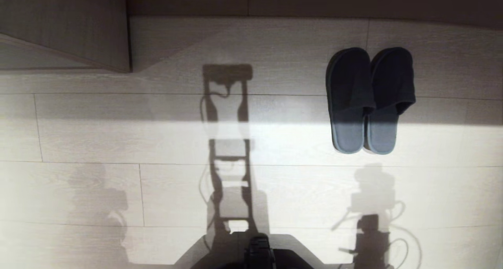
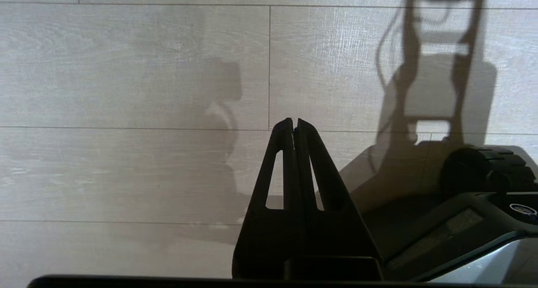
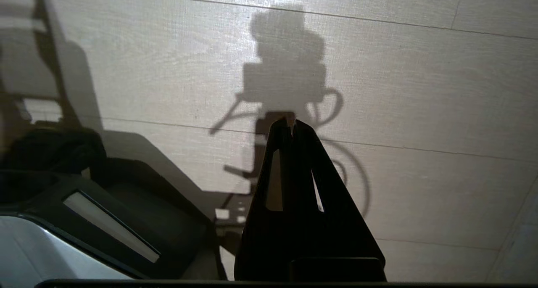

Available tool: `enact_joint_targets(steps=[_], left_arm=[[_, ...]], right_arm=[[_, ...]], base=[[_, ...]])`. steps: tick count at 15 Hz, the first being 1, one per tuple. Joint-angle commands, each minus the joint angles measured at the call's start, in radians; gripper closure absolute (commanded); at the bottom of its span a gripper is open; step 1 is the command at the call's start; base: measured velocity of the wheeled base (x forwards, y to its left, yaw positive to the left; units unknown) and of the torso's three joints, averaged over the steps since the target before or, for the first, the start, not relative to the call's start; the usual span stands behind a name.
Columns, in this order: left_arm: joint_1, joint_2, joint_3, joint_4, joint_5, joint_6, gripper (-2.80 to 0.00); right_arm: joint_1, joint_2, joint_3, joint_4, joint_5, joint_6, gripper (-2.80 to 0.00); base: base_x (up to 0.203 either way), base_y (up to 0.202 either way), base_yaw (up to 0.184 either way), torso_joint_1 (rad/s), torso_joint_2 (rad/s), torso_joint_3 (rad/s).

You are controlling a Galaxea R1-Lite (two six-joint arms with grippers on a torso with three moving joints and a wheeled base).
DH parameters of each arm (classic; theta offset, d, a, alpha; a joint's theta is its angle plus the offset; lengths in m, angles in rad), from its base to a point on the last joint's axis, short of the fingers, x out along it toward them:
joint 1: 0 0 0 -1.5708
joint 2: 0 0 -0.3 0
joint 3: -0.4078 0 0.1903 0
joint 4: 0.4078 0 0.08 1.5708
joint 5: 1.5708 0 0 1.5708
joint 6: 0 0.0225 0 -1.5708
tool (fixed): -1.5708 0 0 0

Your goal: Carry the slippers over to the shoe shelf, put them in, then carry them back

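Slippers [image 1: 369,100] lie side by side, toes pointing away

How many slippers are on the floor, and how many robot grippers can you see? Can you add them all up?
Slippers: 2, grey-blue, side by side and touching on the pale floor.
Grippers: 2, the left gripper and the right gripper, each with fingers shut, holding nothing, over bare floor.
Total: 4
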Motion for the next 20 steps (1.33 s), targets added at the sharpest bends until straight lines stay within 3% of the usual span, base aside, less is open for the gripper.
enact_joint_targets(steps=[1,20], left_arm=[[0.000,0.000,0.002,0.000,0.000,0.000,0.00],[0.000,0.000,0.002,0.000,0.002,0.000,0.00]], right_arm=[[0.000,0.001,0.002,0.000,-0.003,0.018,0.00],[0.000,0.000,0.002,-0.002,-0.003,0.018,0.00]], base=[[0.000,0.000,0.000,0.006,0.01,0.196],[0.000,0.000,0.000,0.002,0.00,0.202]])
